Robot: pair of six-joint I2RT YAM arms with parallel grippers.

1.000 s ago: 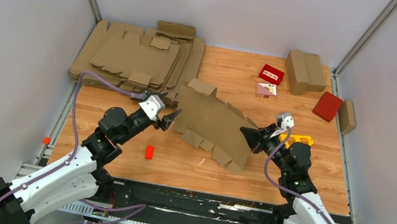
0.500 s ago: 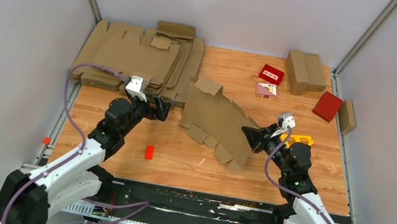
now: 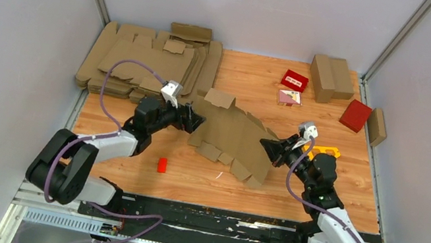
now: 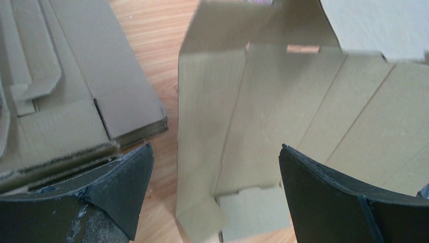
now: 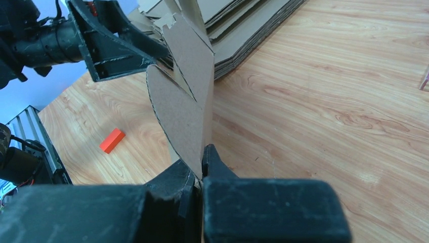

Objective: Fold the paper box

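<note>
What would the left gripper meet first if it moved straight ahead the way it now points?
Most likely the paper box. The left gripper faces its raised panel head-on, and the open jaws frame the panel's left edge. The right gripper pinches the opposite end. How much gap remains is unclear.

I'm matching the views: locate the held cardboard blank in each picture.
Top external: paper box mid-picture, tilted.
Left wrist: paper box fills centre and right.
Right wrist: paper box edge-on, centre.
Shared landmark: stack of flat cardboard blanks.
</note>
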